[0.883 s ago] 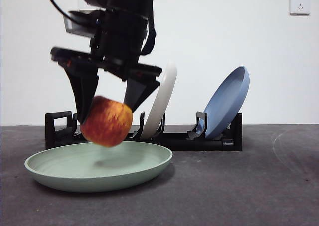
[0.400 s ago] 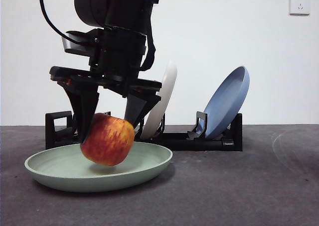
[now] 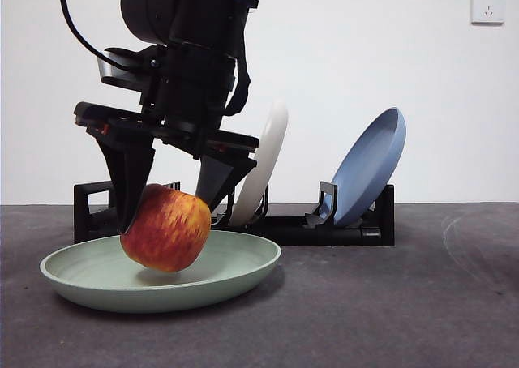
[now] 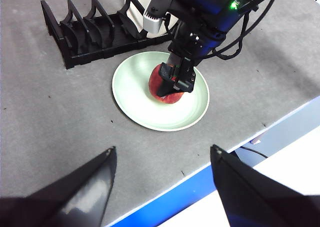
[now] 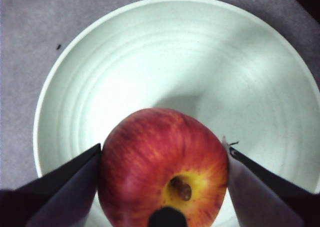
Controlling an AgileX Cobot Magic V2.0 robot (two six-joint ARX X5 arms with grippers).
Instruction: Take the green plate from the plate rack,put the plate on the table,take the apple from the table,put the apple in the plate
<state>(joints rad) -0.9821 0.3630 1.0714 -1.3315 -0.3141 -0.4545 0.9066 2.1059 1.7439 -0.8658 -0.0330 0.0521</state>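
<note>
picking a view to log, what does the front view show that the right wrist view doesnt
Only the front view shows the cream-white plate and blue plate standing in the plate rack, and the wall socket. Only the right wrist view shows the apple's stem dimple. Both show the right gripper shut on the apple over the green plate.

plain white wall (image 3: 454, 76) with a socket (image 3: 487, 6)

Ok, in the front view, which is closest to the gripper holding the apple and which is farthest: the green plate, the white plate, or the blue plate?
From the right gripper, shut on the apple:
1. the green plate, right beneath it, on the table.
2. the white plate, just beside it, standing in the plate rack.
3. the blue plate, at the rack's far end.
</note>
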